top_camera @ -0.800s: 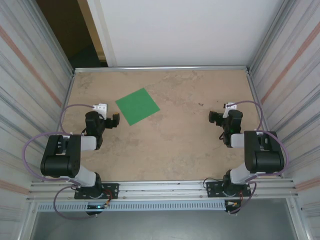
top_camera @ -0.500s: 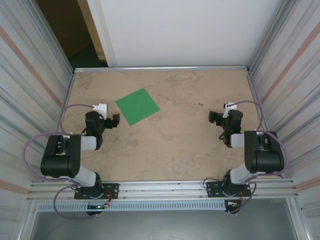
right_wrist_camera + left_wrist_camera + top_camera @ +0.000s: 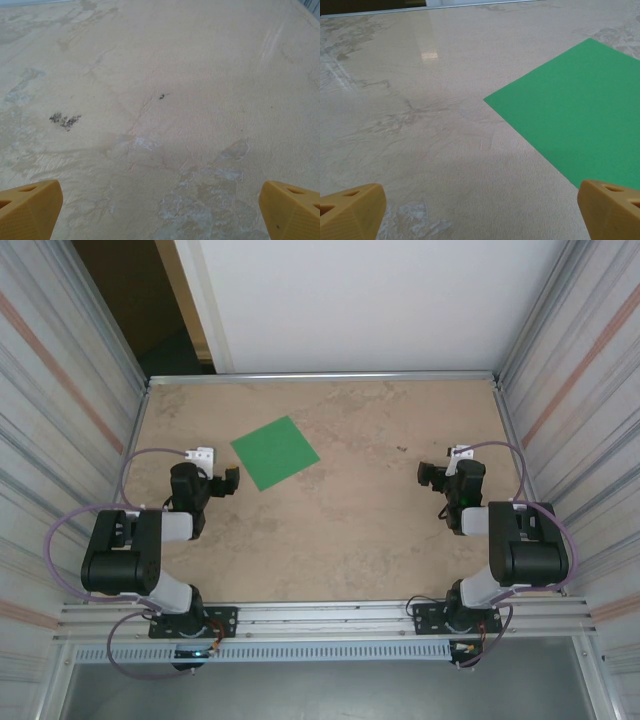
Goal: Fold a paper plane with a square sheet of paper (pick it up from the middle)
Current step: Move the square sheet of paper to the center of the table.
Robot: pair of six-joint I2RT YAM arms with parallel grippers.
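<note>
Overhead, the square sheet of paper [image 3: 275, 452] lies flat on the bench [image 3: 350, 540] in its far-left quarter, rotated so that its corners point toward the bench edges and its outline reads as a diamond. The left gripper [image 3: 225, 483] sits just beside the sheet's near-left edge, apart from it, with the jaws spread wide and nothing between them. The right gripper [image 3: 432, 476] sits near the right edge of the bench, well apart from the sheet, likewise released and empty. The left wrist view adds close detail. One sharp corner of the sheet [image 3: 575, 115] shows plain, matte, bright green, and unfolded, and a light reflection lies on the smooth, beige, marbled bench surface. The fingertips [image 3: 350, 212] are blunt, yellow-orange wedges with small hollow recesses. The right wrist view shows bare bench between the open fingers of the right gripper [image 3: 160, 212], with pale, worn patches and a few dark specks [image 3: 64, 119] toward the left.
</note>
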